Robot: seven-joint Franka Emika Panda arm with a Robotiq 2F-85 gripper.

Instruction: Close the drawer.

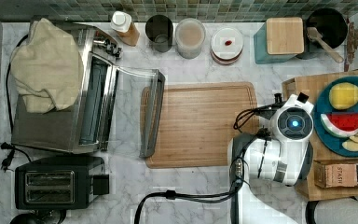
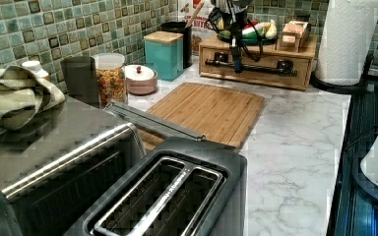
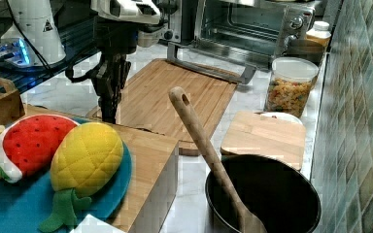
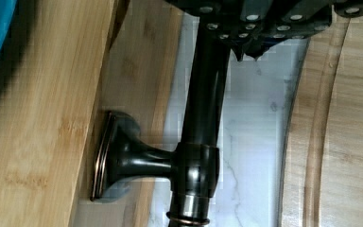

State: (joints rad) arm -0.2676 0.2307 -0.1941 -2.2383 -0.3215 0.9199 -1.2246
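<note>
The drawer (image 2: 261, 74) is the front of a pale wooden box (image 1: 303, 86) at the top view's right. Its dark bar handle (image 2: 268, 69) runs across that front. In the left view the front sits about flush with the box. My gripper (image 2: 236, 61) hangs straight down at the handle, seen in the right view (image 3: 108, 104) at the box's front edge. In the wrist view the handle (image 4: 203, 118) and its flanged post stand off the wood, and my gripper (image 4: 250, 47) is shut, right beside the bar on the side away from the box.
A blue plate (image 1: 324, 105) of toy fruit and a tea box (image 1: 345, 173) rest on the box. A cutting board (image 1: 200, 123) lies in front of the drawer, the toaster oven's open door (image 1: 151, 114) beyond it. A paper towel roll (image 2: 347, 39) stands beside the box.
</note>
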